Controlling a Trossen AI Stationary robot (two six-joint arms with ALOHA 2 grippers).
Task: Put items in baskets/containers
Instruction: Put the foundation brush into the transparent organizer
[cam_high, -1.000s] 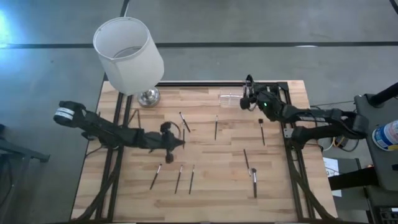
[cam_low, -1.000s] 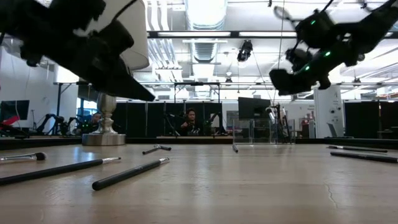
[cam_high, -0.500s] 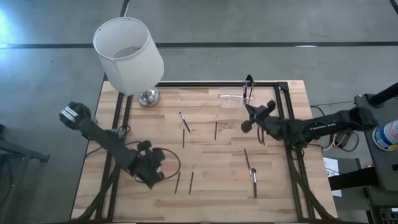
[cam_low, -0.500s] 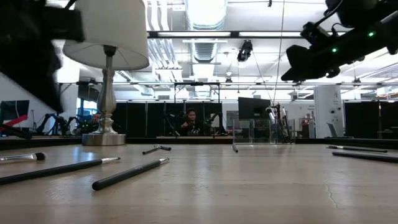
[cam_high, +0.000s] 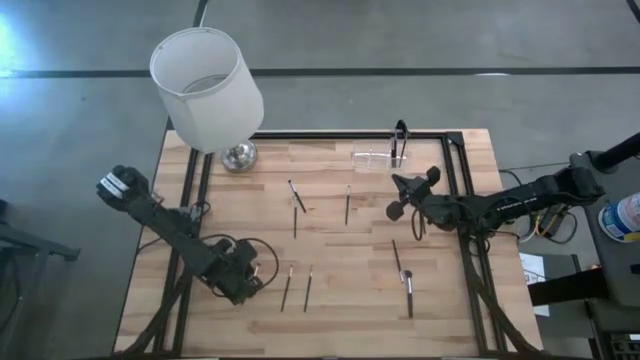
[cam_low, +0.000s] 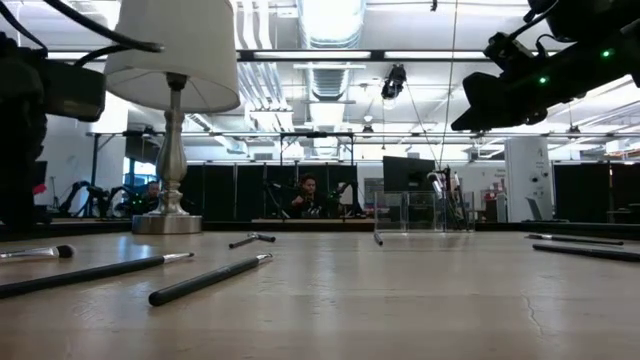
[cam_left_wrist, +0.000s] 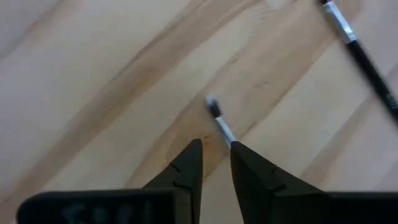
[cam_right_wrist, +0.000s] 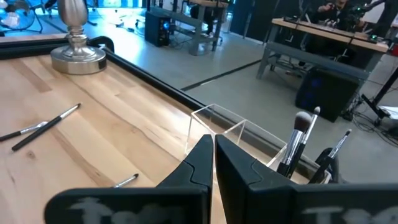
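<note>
Several thin dark brushes lie flat on the wooden table (cam_high: 340, 250), among them one (cam_high: 296, 195) near the middle and a pair (cam_high: 297, 288) near the near edge. My left gripper (cam_high: 243, 283) is low over the near-left part. In the left wrist view it (cam_left_wrist: 216, 144) is slightly open, with a silver-tipped brush (cam_left_wrist: 217, 121) running in between its fingertips. The clear holder (cam_high: 373, 157) stands at the far edge with three brushes (cam_right_wrist: 297, 140) upright in it. My right gripper (cam_high: 398, 203) hovers shut and empty just on the near side of the holder (cam_right_wrist: 214, 121).
A white lamp with a big shade (cam_high: 205, 88) and a metal base (cam_high: 238, 156) stands at the far-left corner. Black frame rails run along the table's left (cam_high: 185, 250) and right (cam_high: 465, 250) sides. More brushes (cam_high: 403, 275) lie near my right arm.
My left gripper has swung from the table's middle toward the near-left and come down over a brush lying there. My right gripper has drawn back from above the holder toward the near edge, staying raised.
</note>
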